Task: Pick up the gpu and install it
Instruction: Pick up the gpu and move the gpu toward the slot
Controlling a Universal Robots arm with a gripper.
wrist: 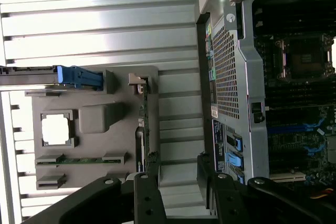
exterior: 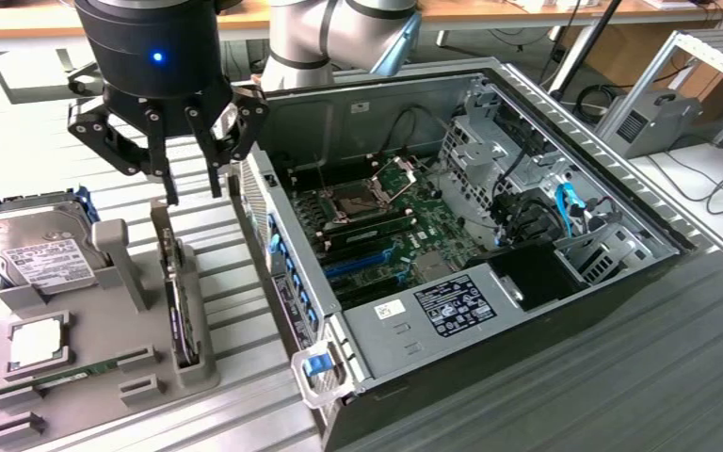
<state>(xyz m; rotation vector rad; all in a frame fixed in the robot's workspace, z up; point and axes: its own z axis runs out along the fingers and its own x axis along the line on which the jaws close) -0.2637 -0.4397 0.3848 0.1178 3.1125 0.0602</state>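
The gpu (exterior: 181,294) stands on edge in a slot of the grey holder (exterior: 108,247), seen as a thin dark card with a metal end bracket. In the wrist view the gpu (wrist: 142,129) runs along the holder's edge. My gripper (exterior: 193,185) hangs a little above the card's far end, open, with nothing between its black fingers (exterior: 165,179). In the wrist view, my gripper (wrist: 177,184) has its fingers apart, roughly over the card's end. The open computer case (exterior: 375,330) lies on its side just beside the holder, on the exterior view's right.
A silver hard drive (exterior: 38,252) with blue rails sits at the holder's far left. A processor (exterior: 38,341) and a RAM stick (exterior: 75,378) rest in the holder's near pockets. The case's perforated wall (wrist: 227,72) stands close to the card. Cables and drive cages (exterior: 563,217) fill the case's right side.
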